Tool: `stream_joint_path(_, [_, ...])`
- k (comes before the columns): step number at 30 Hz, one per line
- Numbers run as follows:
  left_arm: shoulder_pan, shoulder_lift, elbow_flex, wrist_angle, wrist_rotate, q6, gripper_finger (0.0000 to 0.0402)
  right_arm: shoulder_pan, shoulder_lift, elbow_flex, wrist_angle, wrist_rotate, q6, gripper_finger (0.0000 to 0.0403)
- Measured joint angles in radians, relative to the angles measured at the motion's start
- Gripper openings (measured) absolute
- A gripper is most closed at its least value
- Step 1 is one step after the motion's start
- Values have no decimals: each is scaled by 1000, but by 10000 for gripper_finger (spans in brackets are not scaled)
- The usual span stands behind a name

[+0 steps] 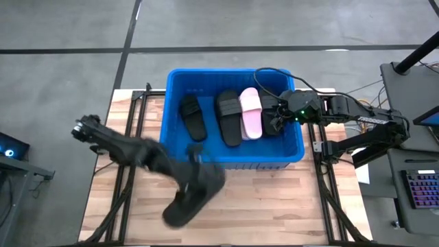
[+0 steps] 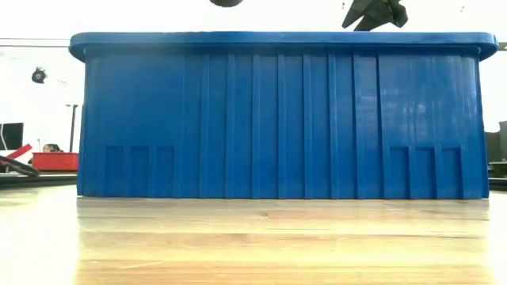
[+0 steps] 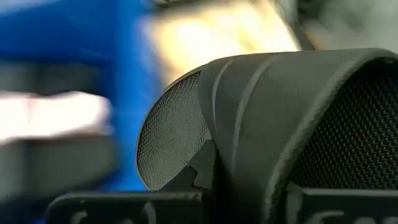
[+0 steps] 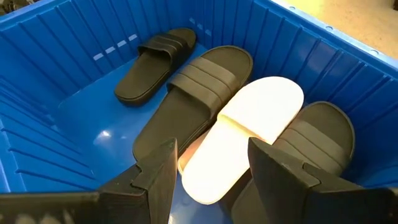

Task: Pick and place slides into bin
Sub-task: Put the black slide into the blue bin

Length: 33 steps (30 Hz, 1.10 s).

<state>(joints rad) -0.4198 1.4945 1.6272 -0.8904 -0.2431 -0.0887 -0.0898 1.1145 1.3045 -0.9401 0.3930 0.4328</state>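
The blue bin (image 1: 171,77) stands at the middle of the wooden table's far side. On its floor lie three black slides (image 1: 193,116) (image 1: 230,118) (image 4: 314,143) and two pale pink slides (image 1: 250,112), soles down, side by side but for one pink slide mostly under the other. My left gripper (image 1: 197,177) is raised over the table in front of the bin's near wall, shut on another black slide (image 1: 180,209). My right gripper (image 4: 211,155) hangs open over the bin's right end, above the rightmost black slide, with nothing between its fingers. My left gripper has the black slide by the end nearest the bin. The slide's broad strap (image 3: 280,112) fills its wrist view and hides the place of contact. The rest of the slide reaches toward the table's near edge (image 1: 171,216), lifted clear of the wood.
Bare wooden table (image 1: 274,199) lies in front of the bin. Black frame rails (image 1: 130,116) (image 1: 322,147) run along both sides of the table. A keyboard (image 1: 420,192) lies off the table to the right. The low view shows the bin's near wall (image 2: 277,119) across nearly its whole width.
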Motion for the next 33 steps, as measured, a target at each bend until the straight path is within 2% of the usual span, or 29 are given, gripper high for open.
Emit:
stream_joint_path(2, [64, -24, 58, 2, -138, 1, 2, 0, 0, 0, 0, 0, 0, 187])
stream_joint_path(6, [185, -46, 87, -6, -543, 64, 2, 0, 0, 0, 0, 4, 0, 187])
stream_joint_path(8, [260, -39, 68, -9, -632, 97, 2, 0, 0, 0, 0, 28, 0, 187])
stream_joint_path(14, [518, 20, -43, -9, -569, 121, 2, -1, 0, 0, 1, 46, -41, 187])
stream_joint_path(19, [659, 40, -203, 30, -544, 222, 2, -1, 0, 0, 0, 54, -51, 187])
stream_joint_path(22, [718, 38, -337, 156, -472, 279, 2, -1, -1, 0, 1, 54, -79, 187])
stream_joint_path(27, [762, 28, -504, 437, -480, 461, 2, -2, -1, 0, 1, 54, -95, 187])
stream_joint_path(33, [817, 47, -570, 494, -485, 491, 2, -2, -1, 0, 1, 54, -97, 187])
